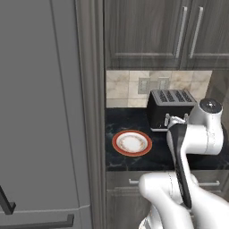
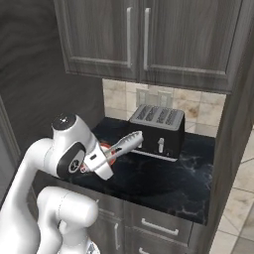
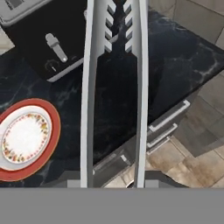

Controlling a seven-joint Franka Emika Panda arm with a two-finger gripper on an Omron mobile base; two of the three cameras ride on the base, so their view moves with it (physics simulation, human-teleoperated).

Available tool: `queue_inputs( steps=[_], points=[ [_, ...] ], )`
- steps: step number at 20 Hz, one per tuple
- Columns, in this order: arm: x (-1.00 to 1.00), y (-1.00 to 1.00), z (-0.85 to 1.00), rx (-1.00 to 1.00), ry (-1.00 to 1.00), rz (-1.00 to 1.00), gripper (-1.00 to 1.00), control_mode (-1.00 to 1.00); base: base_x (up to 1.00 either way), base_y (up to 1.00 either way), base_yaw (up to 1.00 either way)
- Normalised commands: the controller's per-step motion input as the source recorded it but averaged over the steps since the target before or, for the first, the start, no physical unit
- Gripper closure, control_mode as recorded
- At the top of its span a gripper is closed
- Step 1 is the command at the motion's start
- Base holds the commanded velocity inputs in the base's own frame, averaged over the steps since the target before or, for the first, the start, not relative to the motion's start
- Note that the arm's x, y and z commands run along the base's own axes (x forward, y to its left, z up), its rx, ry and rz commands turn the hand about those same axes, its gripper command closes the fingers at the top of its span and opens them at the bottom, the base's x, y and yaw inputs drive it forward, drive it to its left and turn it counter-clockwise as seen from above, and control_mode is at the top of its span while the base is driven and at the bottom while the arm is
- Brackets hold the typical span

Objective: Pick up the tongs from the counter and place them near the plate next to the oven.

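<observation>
Right base view: gripper [image 2: 110,153] carrying tongs [image 2: 126,142] clamped in jaws above counter [image 2: 163,181], beside plate [image 1: 132,143]. Pickup done; setting down pending.

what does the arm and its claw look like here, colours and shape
The arm is glossy white, built of thick rounded tubular links with bulbous joints. Dark grey to black trim marks the joints: a round dark cap tops one, and a black band runs down a link. No cables are visible, but small white logo markings are. The claw is a white block at the wrist; its finger tips are too hidden to describe.
</observation>
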Motion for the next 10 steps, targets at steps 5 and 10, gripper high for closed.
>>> queue_inputs(
  steps=[5, 10],
  points=[
    [0.05, 0.03, -0.38, 0.0, 0.1, 0.01, 1.0, -1.0, 0.0, 0.0, 0.0],
    [0.03, 0.04, -0.34, 0.01, 0.03, -0.12, 1.0, -1.0, 0.0, 0.0, 0.0]
  ],
)
